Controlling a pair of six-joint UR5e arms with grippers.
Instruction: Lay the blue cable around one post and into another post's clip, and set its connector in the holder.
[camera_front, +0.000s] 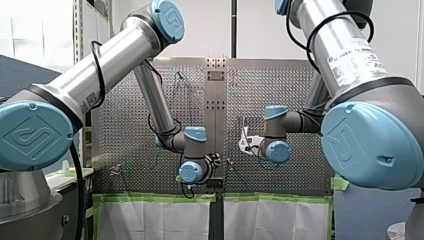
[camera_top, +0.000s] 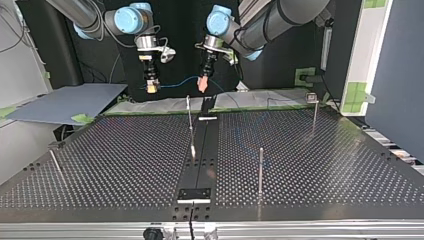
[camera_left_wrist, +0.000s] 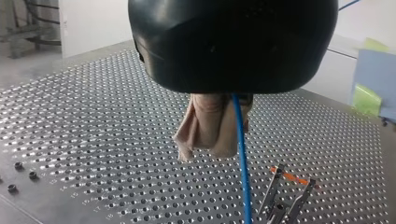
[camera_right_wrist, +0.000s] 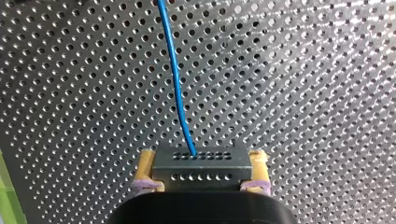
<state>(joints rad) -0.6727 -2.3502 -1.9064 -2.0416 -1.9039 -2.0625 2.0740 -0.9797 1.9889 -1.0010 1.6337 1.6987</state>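
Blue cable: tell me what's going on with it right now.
Both arms hold the blue cable in the air over the far edge of the table, as the top view shows it. My right gripper is shut on its dark connector, clamped between yellow pads. My left gripper pinches the cable itself between beige pads, a short stretch along. The connector is not yet in the black holder at the table's near edge, and the posts stand apart from both grippers.
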